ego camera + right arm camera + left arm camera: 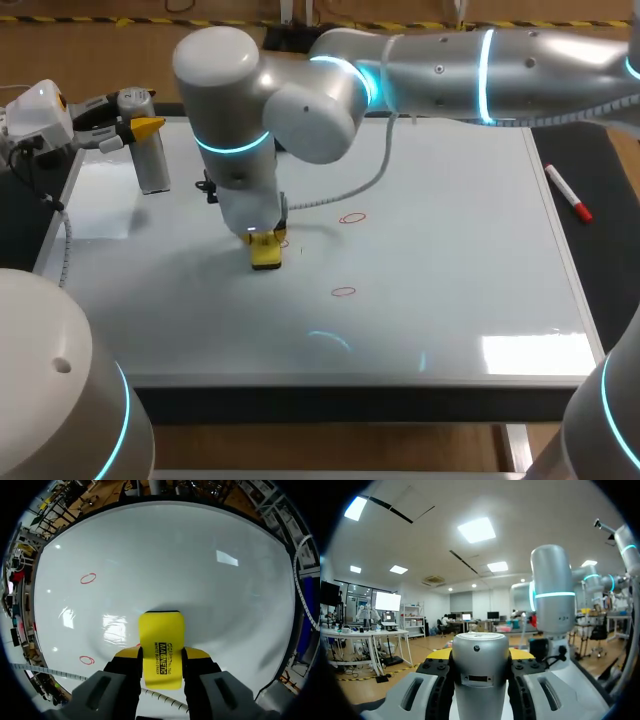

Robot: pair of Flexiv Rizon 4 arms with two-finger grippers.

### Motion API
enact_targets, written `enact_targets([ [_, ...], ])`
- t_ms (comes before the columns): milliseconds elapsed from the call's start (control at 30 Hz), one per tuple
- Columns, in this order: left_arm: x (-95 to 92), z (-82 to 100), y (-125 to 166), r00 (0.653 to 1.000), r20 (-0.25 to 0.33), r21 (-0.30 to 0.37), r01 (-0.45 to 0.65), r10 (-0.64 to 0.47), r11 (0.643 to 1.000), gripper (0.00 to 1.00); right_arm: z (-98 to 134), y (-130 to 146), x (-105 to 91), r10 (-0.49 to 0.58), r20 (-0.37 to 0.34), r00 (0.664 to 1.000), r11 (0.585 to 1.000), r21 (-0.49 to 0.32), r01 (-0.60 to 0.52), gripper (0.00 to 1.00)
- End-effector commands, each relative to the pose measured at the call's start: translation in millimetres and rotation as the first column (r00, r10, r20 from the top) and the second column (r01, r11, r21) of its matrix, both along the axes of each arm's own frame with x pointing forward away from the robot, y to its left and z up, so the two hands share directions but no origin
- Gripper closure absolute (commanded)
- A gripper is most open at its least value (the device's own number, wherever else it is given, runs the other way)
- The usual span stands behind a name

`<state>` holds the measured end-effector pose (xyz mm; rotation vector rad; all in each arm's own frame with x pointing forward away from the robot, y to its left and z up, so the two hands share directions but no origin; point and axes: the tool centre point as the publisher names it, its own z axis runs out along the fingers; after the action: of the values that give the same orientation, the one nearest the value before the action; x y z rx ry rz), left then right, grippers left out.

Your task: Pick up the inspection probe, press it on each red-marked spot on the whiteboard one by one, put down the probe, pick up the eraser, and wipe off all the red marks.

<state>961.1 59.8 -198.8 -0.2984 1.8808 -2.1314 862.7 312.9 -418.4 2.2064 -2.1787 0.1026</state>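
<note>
On the whiteboard (pixel 450 200), my right gripper (pixel 161 655) pinched the yellow eraser (pixel 161 630) for wiping; my left gripper (pixel 480 656) clasped the inspection probe (pixel 481 685). I judged the red rings (pixel 343 292) needed sliding over next.

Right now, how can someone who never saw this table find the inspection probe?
Start at the big whiteboard and go to its far left corner. There the inspection probe stands upright between the left gripper fingers. It is the only silver cylinder; the eraser is a flat yellow block, the marker a thin white stick.
</note>
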Motion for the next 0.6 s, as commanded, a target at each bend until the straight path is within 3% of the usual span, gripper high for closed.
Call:
enact_targets([
  [33,-0.5,1.0,0,1.000,0.001,0.001,-0.002,0.002,1.000,1.00,1,-20,3.3,-0.014,0.006,1.000,1.000,0.008,0.014,1.00],
  [333,-0.5,1.0,0,1.000,0.001,0.001,-0.002,0.002,1.000,1.00,3,-46,12.4,-0.049,0.011,0.999,0.999,-0.002,0.049,1.00],
  [600,-0.5,1.0,0,1.000,0.001,0.001,-0.002,0.002,1.000,1.00,7,-54,16.8,-0.054,0.014,0.998,0.999,-0.007,0.054,1.00],
])
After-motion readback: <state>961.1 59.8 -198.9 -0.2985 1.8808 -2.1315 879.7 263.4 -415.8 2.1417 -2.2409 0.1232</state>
